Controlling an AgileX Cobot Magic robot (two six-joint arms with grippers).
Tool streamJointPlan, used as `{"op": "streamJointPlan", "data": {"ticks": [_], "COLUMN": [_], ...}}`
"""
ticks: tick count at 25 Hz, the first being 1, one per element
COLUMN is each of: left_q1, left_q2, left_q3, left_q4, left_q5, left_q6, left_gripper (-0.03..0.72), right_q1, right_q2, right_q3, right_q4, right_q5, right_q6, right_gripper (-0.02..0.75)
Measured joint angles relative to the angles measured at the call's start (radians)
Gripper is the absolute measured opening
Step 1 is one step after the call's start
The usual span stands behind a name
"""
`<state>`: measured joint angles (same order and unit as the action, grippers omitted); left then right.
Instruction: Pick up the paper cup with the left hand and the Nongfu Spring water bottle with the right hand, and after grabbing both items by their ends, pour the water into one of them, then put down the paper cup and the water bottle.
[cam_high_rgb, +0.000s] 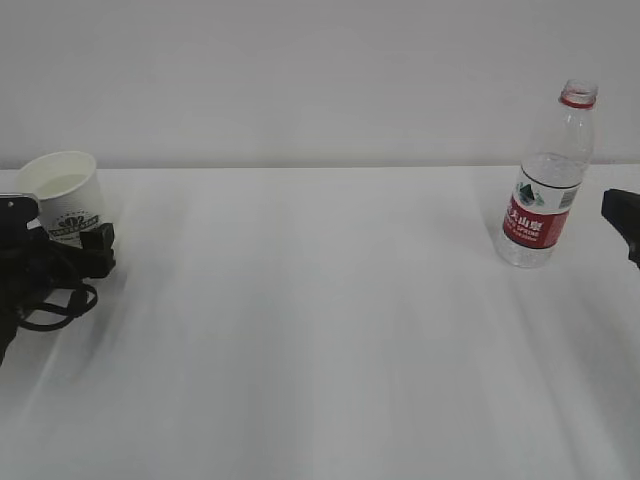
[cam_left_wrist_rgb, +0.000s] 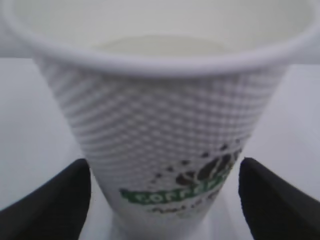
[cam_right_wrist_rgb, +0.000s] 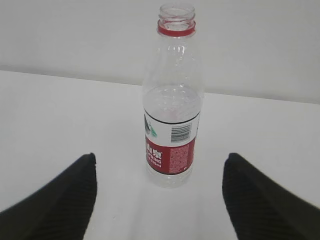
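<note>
The white paper cup (cam_high_rgb: 65, 195) with its green logo stands upright on the table at the far left. My left gripper (cam_high_rgb: 60, 250) is open around its lower part. In the left wrist view the cup (cam_left_wrist_rgb: 160, 130) fills the frame between the two black fingers (cam_left_wrist_rgb: 55, 200), with a clear gap on its right side. The Nongfu Spring water bottle (cam_high_rgb: 545, 190) stands upright and uncapped at the right, with clear water in its lower part. My right gripper (cam_high_rgb: 622, 215) sits just right of it. In the right wrist view the bottle (cam_right_wrist_rgb: 172, 125) stands ahead of the open right gripper (cam_right_wrist_rgb: 159, 200), apart from it.
The white table (cam_high_rgb: 320, 330) runs wide between cup and bottle. A plain pale wall (cam_high_rgb: 300, 70) rises just behind the table's back edge. A black cable loop (cam_high_rgb: 55, 300) hangs at the left arm.
</note>
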<state>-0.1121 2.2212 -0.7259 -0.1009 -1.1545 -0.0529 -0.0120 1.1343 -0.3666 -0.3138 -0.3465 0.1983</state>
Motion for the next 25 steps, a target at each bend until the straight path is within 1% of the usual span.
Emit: {"op": "streamJointPlan", "data": {"ticks": [9,21,25], "left_q1": [-0.002,-0.002,-0.002], "left_q2": [-0.134,-0.304,-0.385], "left_q3": [0.156,0.321,0.369], "left_q4": [0.0,0.0,0.018], "left_q5": [0.0,0.0,0.0], "left_q6": [0.0,0.0,0.001], "left_gripper": [0.69,0.679,0.67], "right_q1": [0.0,0.0,0.0], "right_q2": [0.0,0.0,0.0], "right_q3": [0.0,0.0,0.0], "right_q4": [0.0,0.0,0.0], "right_q5": [0.0,-0.022,-0.024], "right_q6": [0.0,0.018,0.025], "right_gripper": [0.59,0.589,0.589]}}
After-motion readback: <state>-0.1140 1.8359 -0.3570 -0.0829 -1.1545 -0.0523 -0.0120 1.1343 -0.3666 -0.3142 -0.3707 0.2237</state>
